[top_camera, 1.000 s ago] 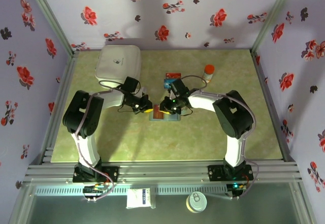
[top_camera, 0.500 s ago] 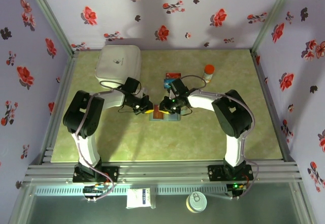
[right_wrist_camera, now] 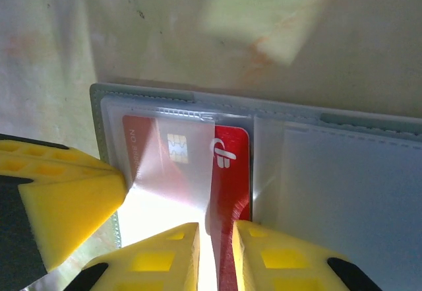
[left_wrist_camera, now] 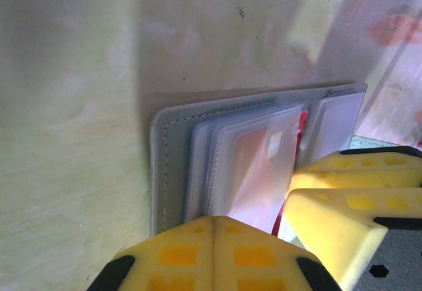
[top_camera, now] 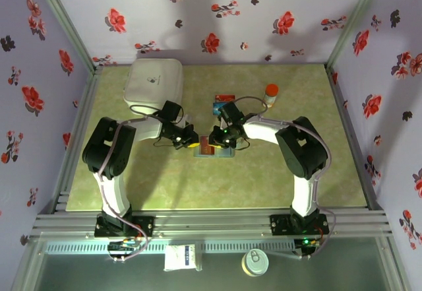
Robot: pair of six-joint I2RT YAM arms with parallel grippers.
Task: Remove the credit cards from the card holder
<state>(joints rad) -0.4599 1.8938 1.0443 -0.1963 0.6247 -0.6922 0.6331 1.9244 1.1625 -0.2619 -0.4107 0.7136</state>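
Observation:
The grey-blue card holder lies open on the table between both grippers; its clear sleeves fan up. A red credit card with a white logo sticks halfway out of a clear sleeve. My right gripper is part open at that card's near edge. My left gripper is shut, its tips set on the holder's left panel at the sleeves' near edge. The left gripper's yellow finger shows beside the sleeve. Behind the holder, a red card and a blue card lie on the table.
A big white rounded box stands at the back left. A small orange-capped bottle stands at the back right. A can and a white packet lie below the table's front rail.
The right wrist has shifted slightly to the right over the holder. The left arm has not moved.

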